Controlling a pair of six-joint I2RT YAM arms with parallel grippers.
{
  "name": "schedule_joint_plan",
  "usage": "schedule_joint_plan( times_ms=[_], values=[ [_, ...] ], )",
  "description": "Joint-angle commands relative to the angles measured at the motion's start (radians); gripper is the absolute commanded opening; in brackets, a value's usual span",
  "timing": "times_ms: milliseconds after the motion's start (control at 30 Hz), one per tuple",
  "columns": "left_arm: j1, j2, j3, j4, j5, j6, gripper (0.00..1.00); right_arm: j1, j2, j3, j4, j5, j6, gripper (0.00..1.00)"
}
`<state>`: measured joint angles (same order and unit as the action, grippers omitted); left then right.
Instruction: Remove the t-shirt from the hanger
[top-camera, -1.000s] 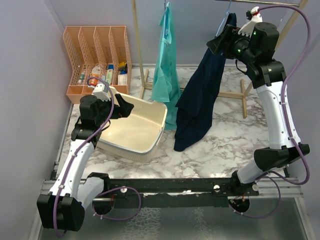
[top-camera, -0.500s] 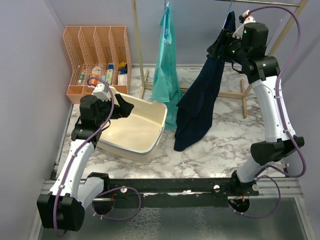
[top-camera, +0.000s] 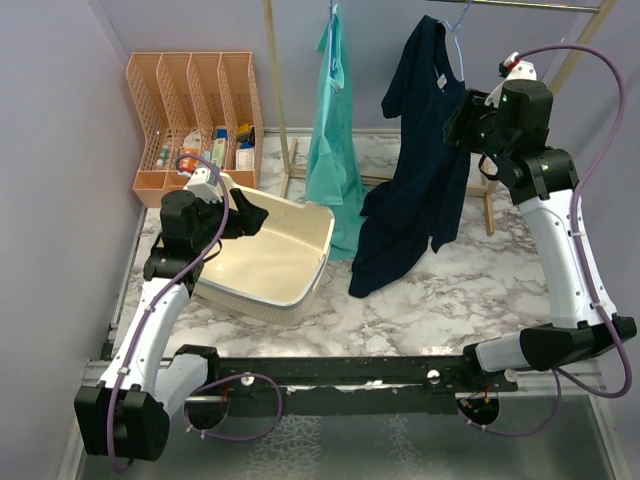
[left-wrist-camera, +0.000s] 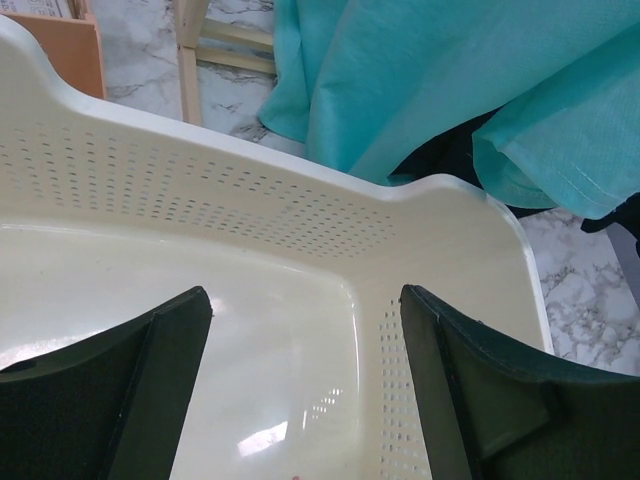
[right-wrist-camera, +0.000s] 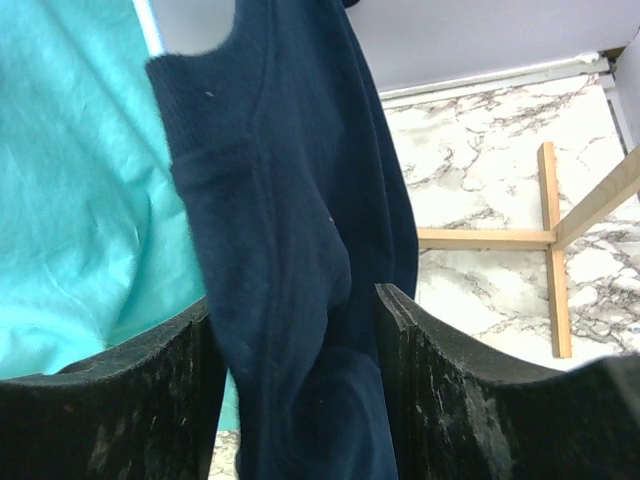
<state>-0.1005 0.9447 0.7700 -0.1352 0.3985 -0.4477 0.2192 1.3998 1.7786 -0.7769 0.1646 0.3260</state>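
Observation:
A navy t-shirt (top-camera: 420, 190) hangs on a light blue hanger (top-camera: 457, 38) from the rail at the back right, its hem reaching the table. My right gripper (top-camera: 462, 120) is beside the shirt's right shoulder. In the right wrist view the gripper (right-wrist-camera: 295, 300) is open, and a fold of the navy shirt (right-wrist-camera: 290, 220) hangs between the jaws without being pinched. My left gripper (top-camera: 250, 213) is open and empty over the cream basket (top-camera: 300, 290). The left wrist view shows its jaws (left-wrist-camera: 305, 300) wide apart above the basket floor (left-wrist-camera: 280, 340).
A teal garment (top-camera: 335, 150) hangs left of the navy shirt and also shows in both wrist views (left-wrist-camera: 450, 80) (right-wrist-camera: 80, 180). An orange organizer (top-camera: 190, 110) stands at the back left. The wooden rack's post (top-camera: 275, 90) and foot (right-wrist-camera: 550, 240) rest on the marble table.
My right gripper has closed a little and moved right and down. The shirt has swung back and now hangs spread on the hanger. The left arm has not moved.

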Motion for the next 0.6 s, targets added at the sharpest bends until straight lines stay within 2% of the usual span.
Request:
schedule_joint_plan(
  times_ms=[0,133,267,333,467,567],
  values=[
    [-0.005,0.001,-0.009,0.036,0.036,-0.010,0.79,0.002,0.031,0.050,0.056,0.016,-0.038,0.55],
    [-0.005,-0.002,-0.011,0.038,0.034,-0.008,0.78,0.001,0.037,0.070,0.082,0.012,-0.042,0.53],
    [-0.005,0.000,-0.012,0.040,0.039,-0.010,0.74,0.001,0.037,0.095,0.100,0.019,-0.053,0.47],
    [-0.005,-0.001,-0.012,0.042,0.041,-0.011,0.71,0.002,0.039,0.111,0.100,0.021,-0.055,0.41],
    [-0.005,-0.005,-0.015,0.048,0.052,-0.012,0.57,0.002,0.058,0.137,0.096,0.018,-0.059,0.17],
    [-0.005,-0.010,-0.015,0.051,0.053,-0.011,0.50,0.002,0.062,0.134,0.111,0.021,-0.062,0.07]
  ],
)
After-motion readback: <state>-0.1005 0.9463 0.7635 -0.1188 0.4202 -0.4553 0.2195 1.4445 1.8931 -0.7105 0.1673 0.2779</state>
